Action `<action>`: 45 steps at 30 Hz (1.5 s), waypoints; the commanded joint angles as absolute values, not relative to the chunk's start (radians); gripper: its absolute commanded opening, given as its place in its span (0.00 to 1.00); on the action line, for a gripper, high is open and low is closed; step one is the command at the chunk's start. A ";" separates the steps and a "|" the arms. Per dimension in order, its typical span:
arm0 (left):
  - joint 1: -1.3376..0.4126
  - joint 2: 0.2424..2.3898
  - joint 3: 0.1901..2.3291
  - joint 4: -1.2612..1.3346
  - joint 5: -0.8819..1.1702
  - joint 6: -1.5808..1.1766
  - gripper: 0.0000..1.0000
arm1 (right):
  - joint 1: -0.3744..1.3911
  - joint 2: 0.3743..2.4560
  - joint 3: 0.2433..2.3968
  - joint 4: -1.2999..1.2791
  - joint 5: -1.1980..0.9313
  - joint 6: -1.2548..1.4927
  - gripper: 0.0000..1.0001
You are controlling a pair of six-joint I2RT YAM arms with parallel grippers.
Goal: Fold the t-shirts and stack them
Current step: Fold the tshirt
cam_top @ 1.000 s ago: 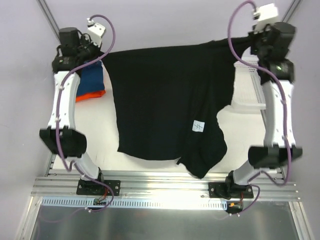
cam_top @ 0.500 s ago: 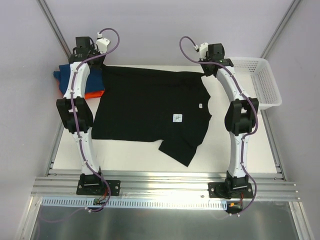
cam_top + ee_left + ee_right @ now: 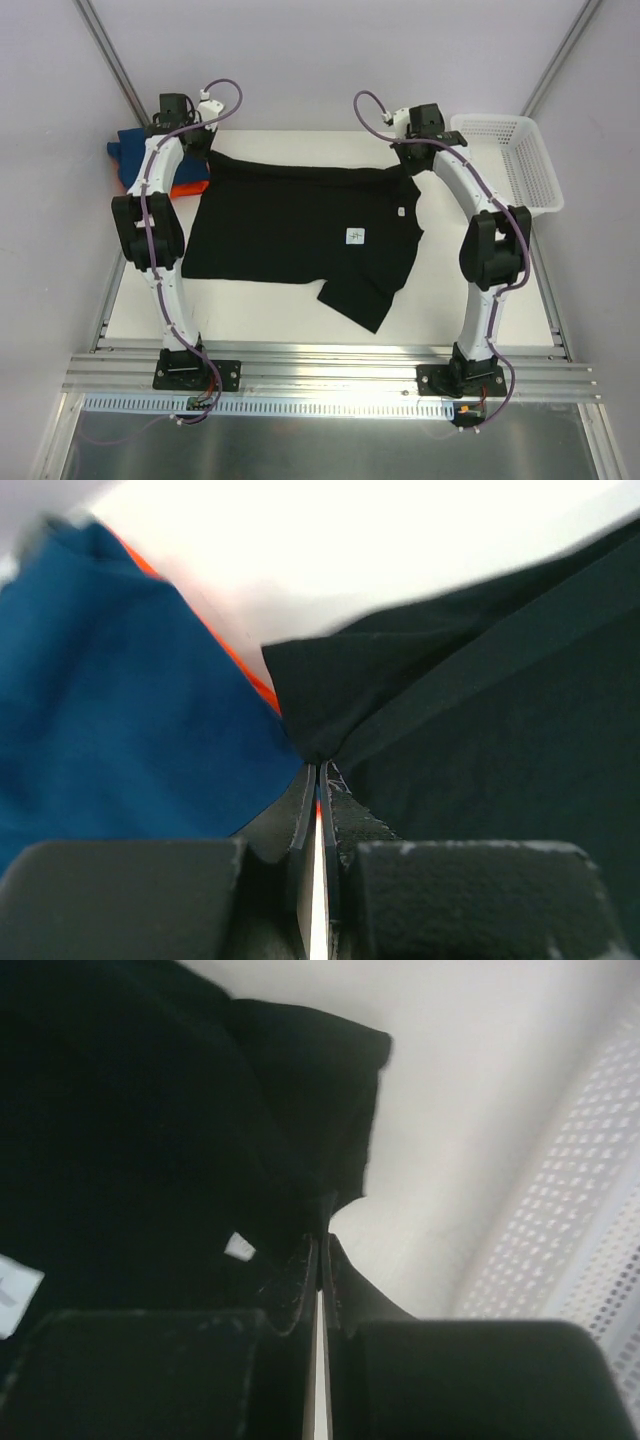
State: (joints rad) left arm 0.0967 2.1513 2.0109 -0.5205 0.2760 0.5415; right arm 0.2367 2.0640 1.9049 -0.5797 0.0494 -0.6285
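The black t-shirt (image 3: pixel 300 225) lies spread across the middle of the table (image 3: pixel 250 310) in the overhead view, and we hold it by its two far corners. The left gripper (image 3: pixel 318 775) is pinched tight on the corner at the upper left, and the right gripper (image 3: pixel 320 1245) is clamped on the one at the upper right. We judge the spread is not clean yet. A flap of cloth juts out at an angle at the lower middle of the frame, so any fold made now would trap that crease. Both pinches take only a thin bit of edge, and a sharp tug could pull a corner free. At the upper left our held corner sits just beside the blue shirt (image 3: pixel 125 150) and the orange shirt (image 3: pixel 185 188), so a drag that way could catch and rumple that pile. At the upper right the white basket (image 3: pixel 520 165) is near, and a wide swing could knock it
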 commanded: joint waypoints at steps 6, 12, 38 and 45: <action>0.118 1.997 1.875 -0.512 0.272 0.492 0.00 | 0.316 1.858 1.781 -0.643 -0.031 -0.555 0.00; 0.123 1.898 1.787 -0.514 0.282 0.459 0.00 | 0.322 1.848 1.740 -0.664 -0.044 -0.549 0.00; 0.100 1.916 1.793 -0.580 0.304 0.365 0.00 | 0.298 1.822 1.696 -0.672 -0.017 -0.554 0.00; 0.089 1.741 1.752 -0.578 0.304 0.345 0.00 | 0.261 1.617 1.652 -0.620 0.103 -0.558 0.00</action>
State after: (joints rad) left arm 0.1097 1.8980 1.7523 -0.5838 0.2825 0.3725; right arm 0.2752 1.8103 1.6505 -0.6621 0.0254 -0.5579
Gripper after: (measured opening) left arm 0.008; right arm 0.009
